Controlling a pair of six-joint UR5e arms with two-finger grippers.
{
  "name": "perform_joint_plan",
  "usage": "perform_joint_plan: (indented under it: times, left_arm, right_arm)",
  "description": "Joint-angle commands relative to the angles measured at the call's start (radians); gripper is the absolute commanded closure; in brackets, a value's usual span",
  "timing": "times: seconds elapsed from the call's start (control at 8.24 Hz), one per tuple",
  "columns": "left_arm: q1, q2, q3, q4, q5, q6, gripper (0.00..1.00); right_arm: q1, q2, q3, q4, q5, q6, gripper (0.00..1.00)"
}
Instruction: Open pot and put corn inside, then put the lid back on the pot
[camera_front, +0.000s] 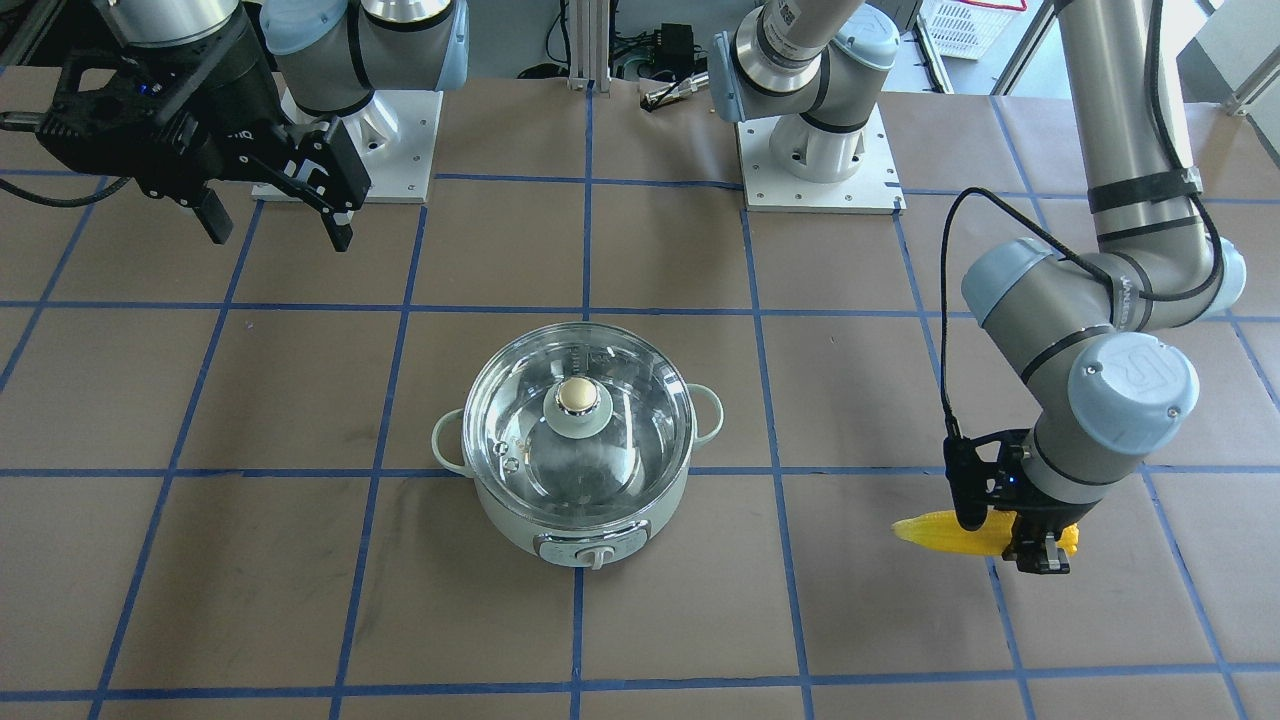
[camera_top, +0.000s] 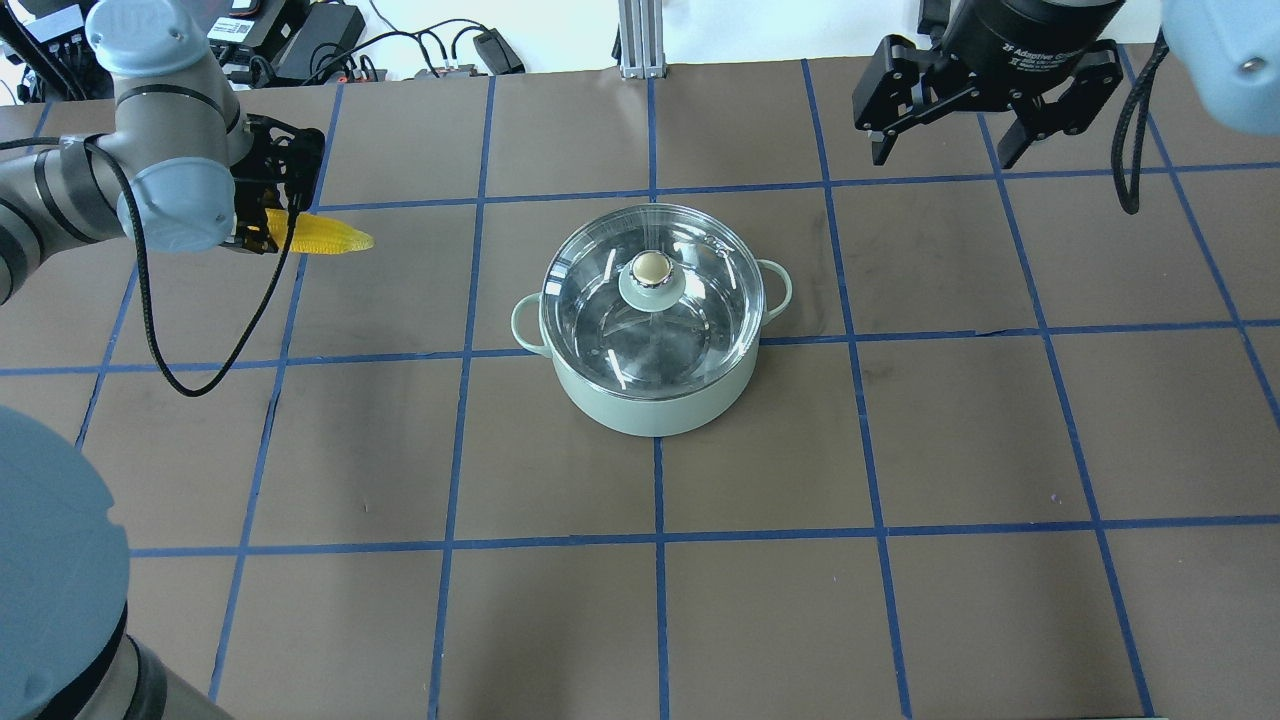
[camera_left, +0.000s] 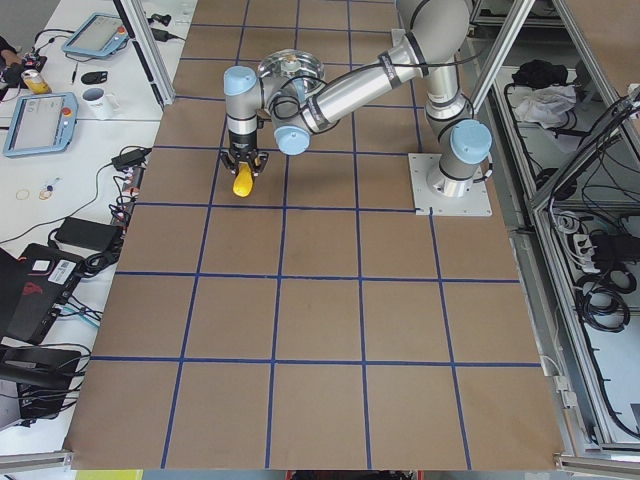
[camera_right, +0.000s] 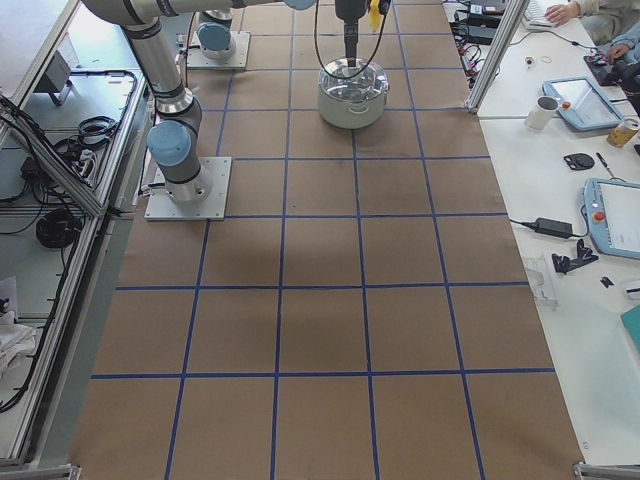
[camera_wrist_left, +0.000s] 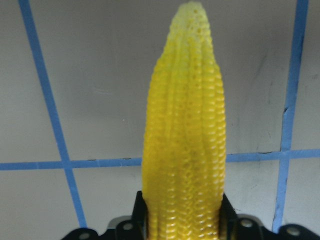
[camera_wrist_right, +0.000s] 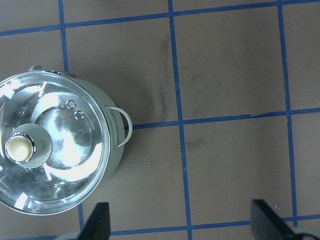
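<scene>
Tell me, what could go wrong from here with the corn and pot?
The lid is on the pot, so the corn would hit glass if brought over before the open right gripper removes it. The left gripper holds the corn near one end only; it could tilt or slip out.

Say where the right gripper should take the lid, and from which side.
Grip the beige knob at the centre of the lid, coming straight down from above. It stands up alone; the glass dome is wide and smooth, its rim seated on the pot.
</scene>
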Motion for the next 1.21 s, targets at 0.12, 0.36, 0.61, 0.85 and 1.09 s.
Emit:
perform_joint_plan:
  times: [0.12,0.36,0.61,0.85,1.09]
  left_arm:
    - [-0.022,0.136,-0.003,-0.002,-0.094,-0.02,1.0]
    - [-0.051,0.158,0.002,-0.022,-0.108,-0.142,1.0]
    - [-0.123,0.164,0.0,-0.024,-0.1,-0.217,1.0]
    - [-0.151,0.167,-0.003,-0.034,-0.103,-0.329,1.0]
    - [-0.149,0.172,0.002,-0.068,-0.1,-0.337,1.0]
  right_arm:
    - [-0.005,0.001,0.0,0.002,-0.004,-0.013,0.0]
    - [-0.004,0.001,0.0,0.002,-0.001,-0.013,0.0]
    - [-0.001,0.006,-0.003,-0.019,-0.008,-0.037,0.0]
    - [0.033,0.038,-0.026,-0.021,-0.016,-0.019,0.0]
    - [0.155,0.11,-0.066,-0.059,-0.019,0.124,0.0]
